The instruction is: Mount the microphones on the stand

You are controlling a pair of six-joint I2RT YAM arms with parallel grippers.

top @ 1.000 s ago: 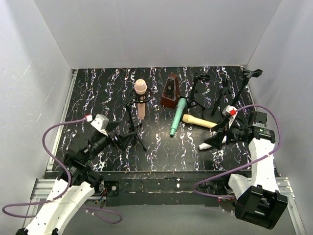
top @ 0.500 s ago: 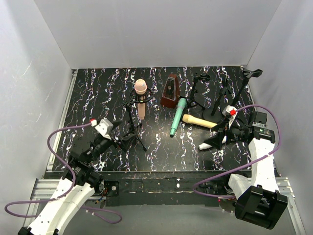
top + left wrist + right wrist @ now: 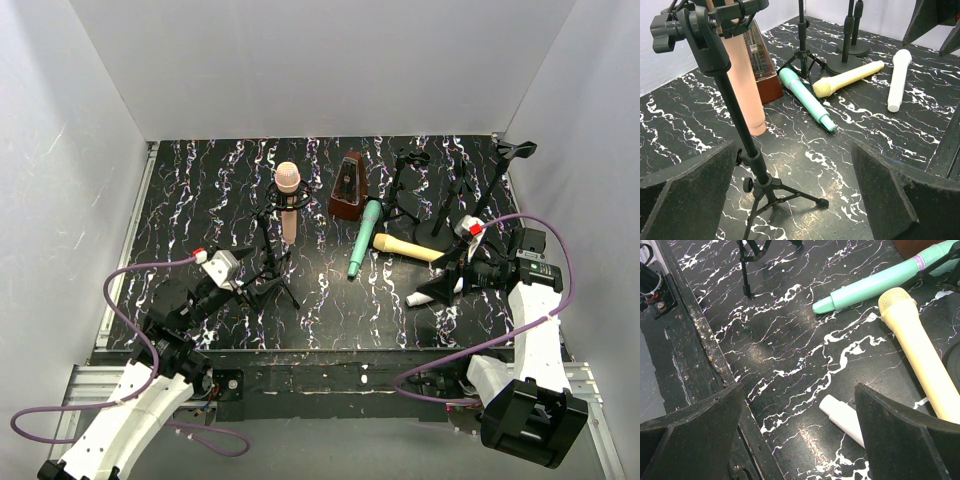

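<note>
Your left hand [image 3: 240,280] has slid right, up to the tripod stand [image 3: 268,255] left of centre; it gapes wide, holding nothing. Pink mic [image 3: 287,200] sits clipped in that stand. Teal mic [image 3: 364,238] and yellow mic [image 3: 408,247] lie on the table [image 3: 200,180] at centre. White mic [image 3: 435,293] lies further right, beneath your right hand [image 3: 445,285], which is wide open and empty.

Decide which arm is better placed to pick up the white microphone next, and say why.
Right. The right arm has its jaws open well above the white microphone lying on the table. The left arm is across the table, at the tripod stand holding the pink microphone.
</note>
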